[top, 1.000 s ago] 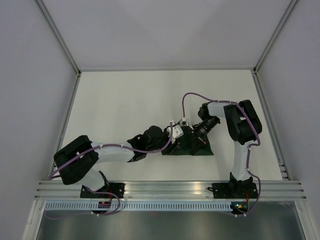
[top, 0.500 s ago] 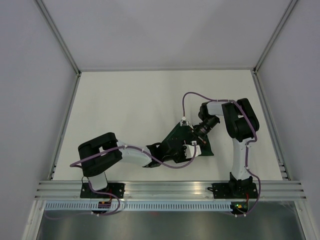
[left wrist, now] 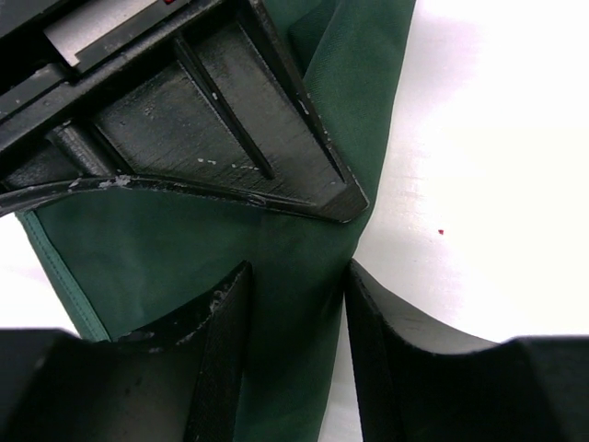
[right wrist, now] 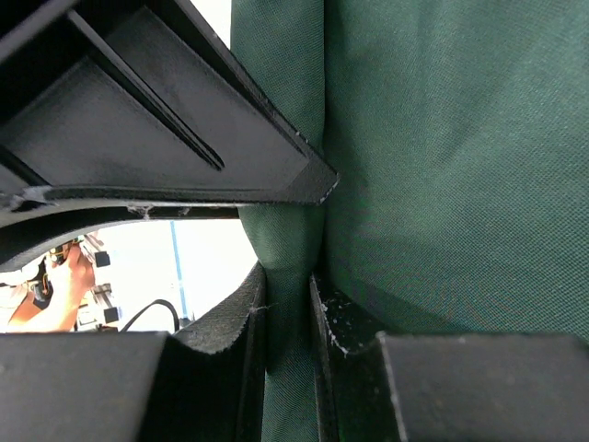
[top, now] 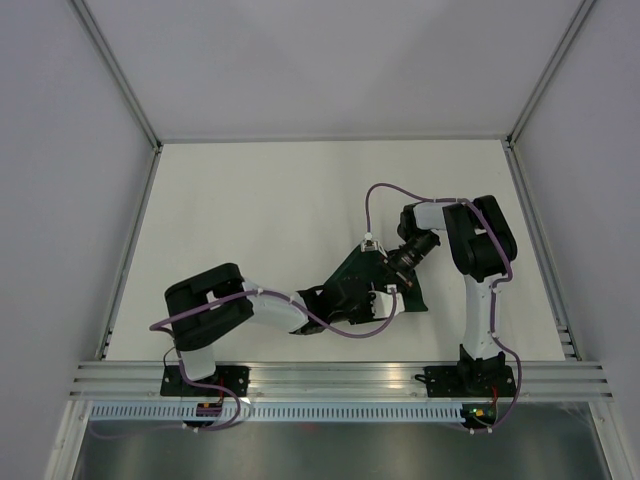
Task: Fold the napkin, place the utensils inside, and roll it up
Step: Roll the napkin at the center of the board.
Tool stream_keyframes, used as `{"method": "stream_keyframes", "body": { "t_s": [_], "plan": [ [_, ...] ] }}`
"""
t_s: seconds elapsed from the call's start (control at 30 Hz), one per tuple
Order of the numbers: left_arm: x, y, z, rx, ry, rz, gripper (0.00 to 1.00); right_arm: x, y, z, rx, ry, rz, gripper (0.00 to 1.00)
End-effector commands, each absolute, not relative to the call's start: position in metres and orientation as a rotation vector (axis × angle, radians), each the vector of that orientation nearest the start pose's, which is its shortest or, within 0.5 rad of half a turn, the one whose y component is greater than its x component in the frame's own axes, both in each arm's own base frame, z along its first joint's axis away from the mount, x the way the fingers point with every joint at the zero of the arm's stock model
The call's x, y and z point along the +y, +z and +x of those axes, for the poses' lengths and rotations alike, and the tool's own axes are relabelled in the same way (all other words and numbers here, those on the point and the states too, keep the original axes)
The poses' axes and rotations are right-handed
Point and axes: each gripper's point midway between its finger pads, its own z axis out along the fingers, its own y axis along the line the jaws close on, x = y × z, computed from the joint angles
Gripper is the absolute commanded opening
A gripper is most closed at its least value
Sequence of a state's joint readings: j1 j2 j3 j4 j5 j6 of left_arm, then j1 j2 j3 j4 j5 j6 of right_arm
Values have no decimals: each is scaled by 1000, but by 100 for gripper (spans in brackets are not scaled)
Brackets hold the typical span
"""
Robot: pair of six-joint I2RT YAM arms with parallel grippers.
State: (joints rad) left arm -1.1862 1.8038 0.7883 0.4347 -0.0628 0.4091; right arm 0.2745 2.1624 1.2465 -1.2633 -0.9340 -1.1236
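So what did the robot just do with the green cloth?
The left arm swung in toward the right and bent upward. The napkin, lying low on the table a second ago, got lifted into a slanted peak. The right arm hardly moved, and the right gripper pinches a fold of the cloth.

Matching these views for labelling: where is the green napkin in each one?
Top external: napkin centre-right on the white table.
Left wrist: napkin across centre and lower left.
Right wrist: napkin fills the right side.
Shared landmark: white table beside it, top and left-wrist views.
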Motion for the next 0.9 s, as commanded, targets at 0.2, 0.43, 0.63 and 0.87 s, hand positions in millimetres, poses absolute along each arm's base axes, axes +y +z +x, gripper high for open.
{"method": "stream_keyframes", "body": {
  "t_s": [0.2,0.43,0.63,0.87],
  "plan": [
    [-407,1,180,1588,-480,1616,32,165,-17,214,2345,1444,-1644,25],
    [-393,-19,175,1704,-565,1632,16,167,-6,220,2323,1430,-1629,41],
    [-384,-26,176,1786,-635,1597,6,166,14,234,2286,1402,-1592,52],
    [-373,-33,181,1882,-761,1526,5,166,56,256,2172,1354,-1540,55]
  ]
}}
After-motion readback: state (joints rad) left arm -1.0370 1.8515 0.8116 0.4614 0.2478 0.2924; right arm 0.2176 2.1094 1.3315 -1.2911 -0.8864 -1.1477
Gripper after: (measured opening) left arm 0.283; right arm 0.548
